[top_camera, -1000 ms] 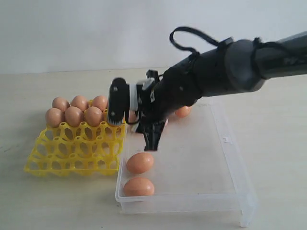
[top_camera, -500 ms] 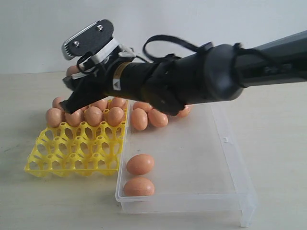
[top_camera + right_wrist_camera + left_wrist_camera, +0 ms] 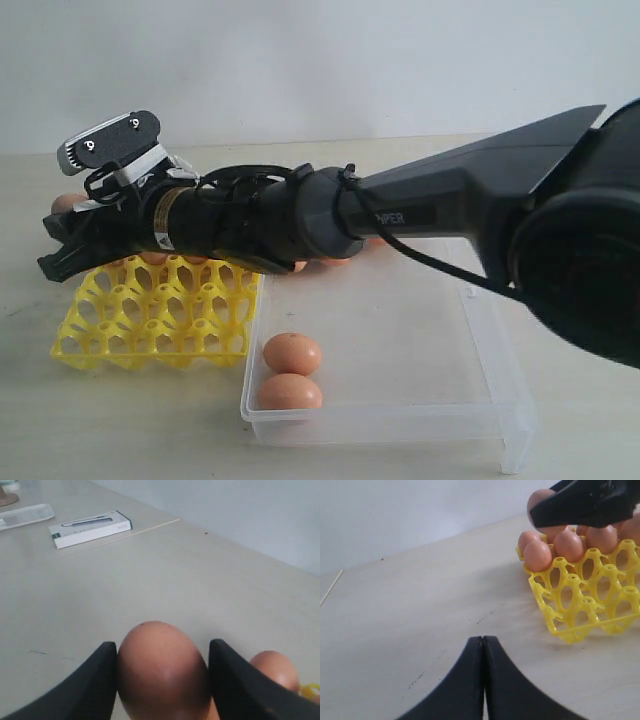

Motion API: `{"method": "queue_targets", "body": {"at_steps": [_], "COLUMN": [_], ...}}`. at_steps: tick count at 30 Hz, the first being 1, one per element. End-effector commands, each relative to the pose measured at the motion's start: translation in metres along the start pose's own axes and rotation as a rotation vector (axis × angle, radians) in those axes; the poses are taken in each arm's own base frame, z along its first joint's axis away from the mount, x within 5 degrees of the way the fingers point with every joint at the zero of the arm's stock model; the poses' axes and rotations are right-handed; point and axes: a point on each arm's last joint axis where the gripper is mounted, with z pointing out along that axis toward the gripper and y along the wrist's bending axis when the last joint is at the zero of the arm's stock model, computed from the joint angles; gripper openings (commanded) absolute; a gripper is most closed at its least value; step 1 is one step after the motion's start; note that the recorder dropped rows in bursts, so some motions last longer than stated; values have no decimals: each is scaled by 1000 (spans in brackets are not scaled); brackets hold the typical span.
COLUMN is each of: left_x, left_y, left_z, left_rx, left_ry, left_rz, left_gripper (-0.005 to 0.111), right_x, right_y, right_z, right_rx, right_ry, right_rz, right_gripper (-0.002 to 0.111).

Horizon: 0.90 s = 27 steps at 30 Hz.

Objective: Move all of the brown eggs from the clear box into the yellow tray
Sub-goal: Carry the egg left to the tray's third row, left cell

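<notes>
My right gripper [image 3: 162, 647] is shut on a brown egg [image 3: 160, 675], one black finger on each side of it. In the exterior view that gripper [image 3: 60, 245] reaches across to the far left corner of the yellow tray [image 3: 150, 320], and the held egg [image 3: 66, 203] just peeks out behind a finger. Several eggs [image 3: 537, 555] fill the tray's back cups, mostly hidden by the arm in the exterior view. The clear box [image 3: 480, 380] holds two eggs at its near left, one [image 3: 292, 353] behind the other [image 3: 290, 392]. My left gripper [image 3: 483, 639] is shut and empty over bare table.
The right arm's long black forearm [image 3: 420, 215] lies over the back of the box and tray, hiding the eggs there. Beyond the tray, the right wrist view shows a flat white and dark carton [image 3: 90, 528] and a clear object [image 3: 27, 515] on the table.
The right arm rose from the clear box and swung left over the tray to its far left corner, with the egg in its fingers.
</notes>
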Motion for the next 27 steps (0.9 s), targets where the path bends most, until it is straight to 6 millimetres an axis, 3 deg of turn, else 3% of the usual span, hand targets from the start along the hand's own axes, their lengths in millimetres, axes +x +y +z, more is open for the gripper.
{"method": "queue_targets", "body": {"at_steps": [1, 9, 22, 27], "left_x": [-2, -2, -2, -2], "left_y": [0, 0, 0, 0], "left_z": [-1, -1, -1, -1], "left_rx": [-1, -1, -1, -1], "left_ry": [-18, -18, -18, -18], "left_rz": [-5, -5, -5, -5], "left_gripper": [0, 0, 0, 0], "right_x": [10, 39, 38, 43], "right_y": [3, -2, -14, -14], "right_z": [10, 26, 26, 27], "right_rx": [-58, -50, -9, -9], "right_ry": [-23, 12, 20, 30], "right_rz": [53, 83, 72, 123], "right_gripper": [0, 0, 0, 13]}}
